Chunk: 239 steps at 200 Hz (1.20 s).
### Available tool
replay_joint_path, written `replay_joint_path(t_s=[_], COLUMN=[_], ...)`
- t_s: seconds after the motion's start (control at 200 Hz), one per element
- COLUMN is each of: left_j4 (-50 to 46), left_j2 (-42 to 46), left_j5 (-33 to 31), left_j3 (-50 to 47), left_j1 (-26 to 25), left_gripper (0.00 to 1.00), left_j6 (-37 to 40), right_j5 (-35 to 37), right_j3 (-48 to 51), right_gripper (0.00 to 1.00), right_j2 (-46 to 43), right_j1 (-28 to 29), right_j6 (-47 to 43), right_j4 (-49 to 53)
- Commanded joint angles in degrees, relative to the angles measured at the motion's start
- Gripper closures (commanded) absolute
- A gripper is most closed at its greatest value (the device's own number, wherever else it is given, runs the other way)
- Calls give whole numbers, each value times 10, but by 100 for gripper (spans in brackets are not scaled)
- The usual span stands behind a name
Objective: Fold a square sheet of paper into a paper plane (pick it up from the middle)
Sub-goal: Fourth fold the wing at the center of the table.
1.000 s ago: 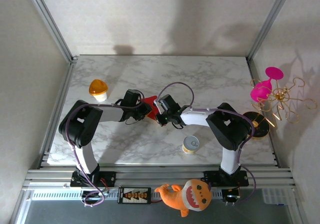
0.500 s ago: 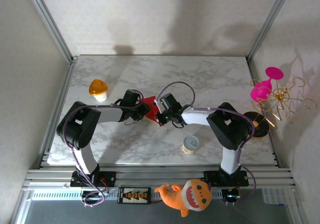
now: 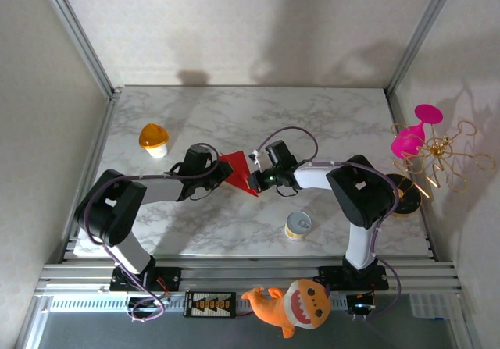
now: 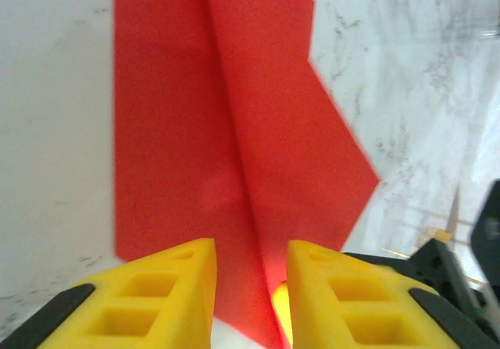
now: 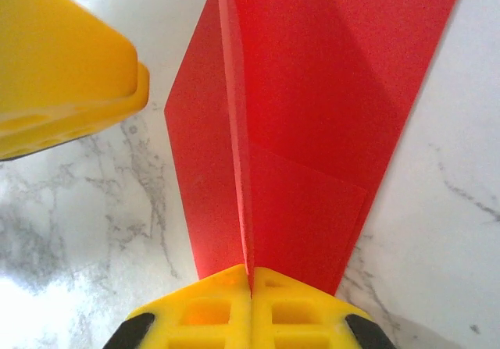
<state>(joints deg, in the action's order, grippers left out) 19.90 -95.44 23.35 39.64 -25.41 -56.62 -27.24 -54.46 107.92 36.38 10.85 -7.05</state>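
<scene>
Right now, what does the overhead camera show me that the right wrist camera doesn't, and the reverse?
Overhead: the wider scene, with the yellow tin, orange-lidded cup, pink glass and shark plush around the marble table. Right wrist: close up, the right gripper pinched shut on the red paper's raised centre crease, folded flaps either side. Both: that red paper lying on the table.

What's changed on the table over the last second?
The arms drew apart: the left gripper backed off to the left, jaws apart, while the right gripper closed on the paper at its centre crease. More of the paper now shows between them. Tin and cup stayed put.
</scene>
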Motion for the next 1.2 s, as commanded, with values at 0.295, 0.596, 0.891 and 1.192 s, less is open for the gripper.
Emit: replay_joint_path(t_s=[0.295, 0.596, 0.891, 1.192], left_j4=[100, 72, 6, -113], left_j2=[-43, -74, -93, -117], left_j5=[44, 50, 29, -24], left_j3=[-7, 22, 49, 83], left_j1=[-6, -15, -24, -33], left_gripper=[69, 65, 62, 62], left_j6=[-29, -25, -8, -5], right_j5=[-102, -119, -122, -122], right_j3=[21, 28, 28, 29], right_gripper=[95, 93, 91, 88], right_j2=[25, 32, 39, 48], right_j1=[-32, -39, -40, -42], right_j6=[61, 75, 82, 93], right_j4=[-40, -51, -49, -48])
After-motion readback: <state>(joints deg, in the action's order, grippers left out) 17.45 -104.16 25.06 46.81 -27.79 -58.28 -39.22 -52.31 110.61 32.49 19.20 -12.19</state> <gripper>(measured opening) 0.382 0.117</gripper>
